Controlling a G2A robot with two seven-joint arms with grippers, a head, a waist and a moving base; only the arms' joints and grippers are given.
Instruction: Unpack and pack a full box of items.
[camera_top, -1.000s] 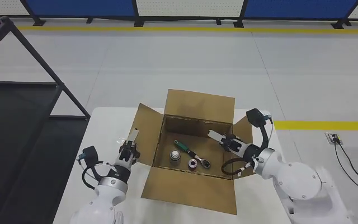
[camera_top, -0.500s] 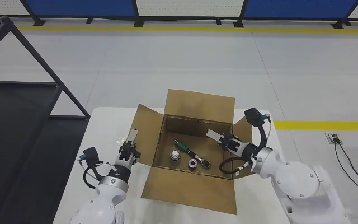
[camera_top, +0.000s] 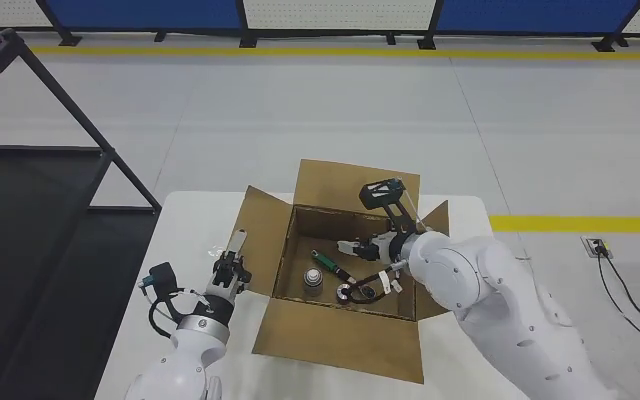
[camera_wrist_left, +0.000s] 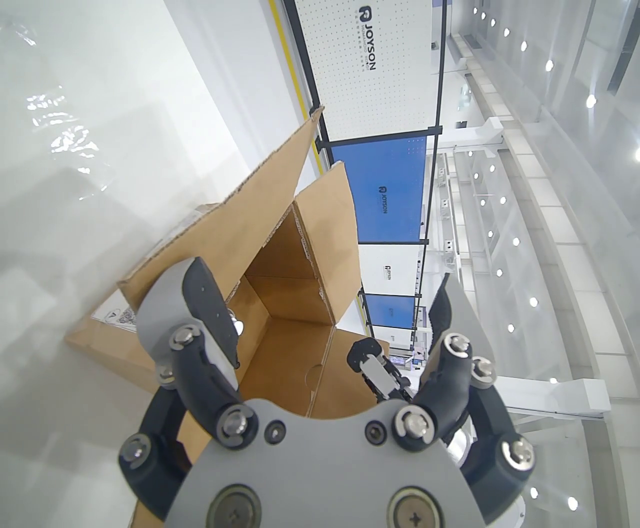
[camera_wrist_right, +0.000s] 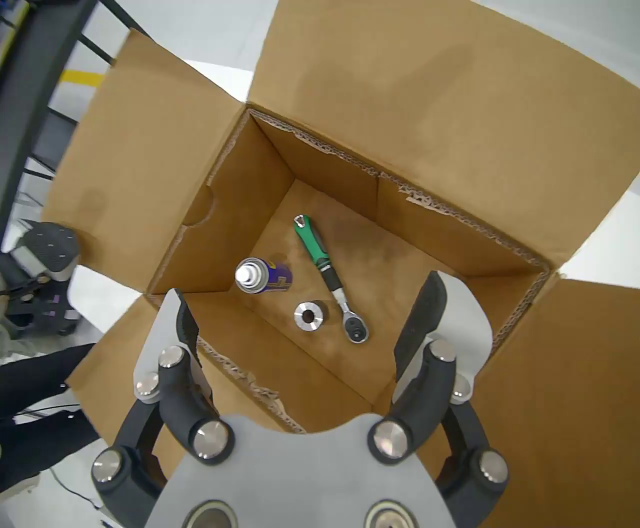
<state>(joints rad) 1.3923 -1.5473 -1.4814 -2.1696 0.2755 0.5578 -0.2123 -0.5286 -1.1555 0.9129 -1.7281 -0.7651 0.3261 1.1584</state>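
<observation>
An open cardboard box (camera_top: 358, 186) stands on the white table (camera_top: 190, 220) with all its flaps folded out. On its floor lie a green-handled ratchet (camera_top: 330, 264) (camera_wrist_right: 327, 272), a purple spray can (camera_top: 314, 279) (camera_wrist_right: 260, 277) and a round metal socket (camera_top: 345, 292) (camera_wrist_right: 309, 316). My right gripper (camera_top: 352, 268) (camera_wrist_right: 307, 297) hangs open above the inside of the box (camera_wrist_right: 450, 125), looking down on the three items and holding nothing. My left gripper (camera_top: 234, 262) (camera_wrist_left: 322, 285) is open and empty, low over the table just outside the box's left flap (camera_wrist_left: 240, 220).
A piece of clear plastic film (camera_wrist_left: 65, 135) lies on the table to the left of the box (camera_top: 215, 250). The other arm's gripper (camera_wrist_left: 380, 372) shows beyond the box wall in the left wrist view. A black metal frame (camera_top: 70, 110) stands left of the table.
My right arm has swung from the box's right flap to over the box opening, gripper still open. The left arm has stayed put.
</observation>
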